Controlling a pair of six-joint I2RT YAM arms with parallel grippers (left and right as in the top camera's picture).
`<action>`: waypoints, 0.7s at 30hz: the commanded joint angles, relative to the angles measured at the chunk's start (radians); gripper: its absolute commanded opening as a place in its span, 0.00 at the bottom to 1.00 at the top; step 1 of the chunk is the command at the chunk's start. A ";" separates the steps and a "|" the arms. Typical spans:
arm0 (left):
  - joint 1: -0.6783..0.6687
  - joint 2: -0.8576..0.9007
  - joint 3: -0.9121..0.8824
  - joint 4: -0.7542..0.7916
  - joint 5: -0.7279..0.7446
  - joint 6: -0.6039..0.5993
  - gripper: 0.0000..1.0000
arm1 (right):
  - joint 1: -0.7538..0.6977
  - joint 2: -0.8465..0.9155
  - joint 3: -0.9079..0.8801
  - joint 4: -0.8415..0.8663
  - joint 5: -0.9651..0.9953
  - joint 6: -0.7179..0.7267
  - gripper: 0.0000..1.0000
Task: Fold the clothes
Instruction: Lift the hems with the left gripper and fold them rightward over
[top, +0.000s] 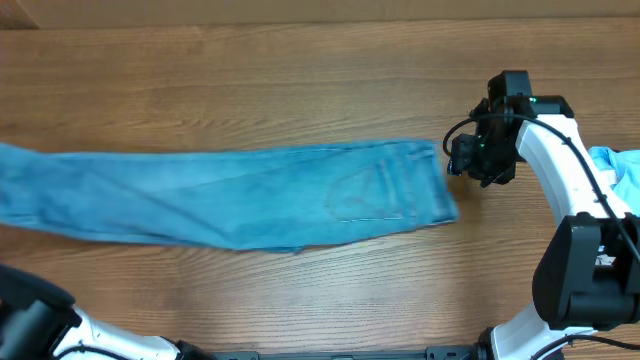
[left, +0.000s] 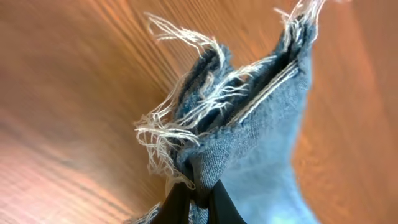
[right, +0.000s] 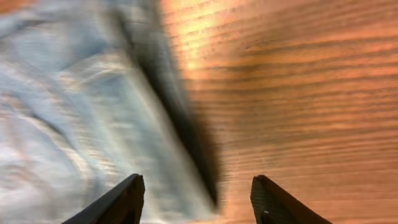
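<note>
The clothes, a pair of light blue jeans (top: 250, 195), lie flat and folded lengthwise across the wooden table, waistband to the right and legs running off the left edge. In the left wrist view my left gripper (left: 198, 200) is shut on the frayed hem of a leg (left: 249, 118), and white threads spread above the black fingers. My right gripper (top: 463, 160) hovers at the waistband end. In the blurred right wrist view it (right: 196, 194) stands open, with one finger (right: 118, 202) over the denim (right: 74, 106) and the other over bare wood.
Another light blue cloth (top: 615, 165) lies at the right edge, behind the right arm (top: 575, 270). Part of the left arm (top: 40, 320) shows at the bottom left corner. Bare wood (top: 300, 80) lies beyond the jeans.
</note>
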 joint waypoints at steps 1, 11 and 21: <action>0.053 -0.026 0.021 -0.023 0.237 -0.037 0.04 | -0.006 -0.003 0.022 -0.011 0.006 0.001 0.60; -0.521 -0.129 0.021 -0.189 0.359 0.149 0.04 | -0.006 -0.003 0.022 -0.013 0.006 0.000 0.61; -0.905 -0.129 0.020 -0.408 0.128 0.190 0.09 | -0.006 -0.003 0.022 -0.011 0.006 0.000 0.62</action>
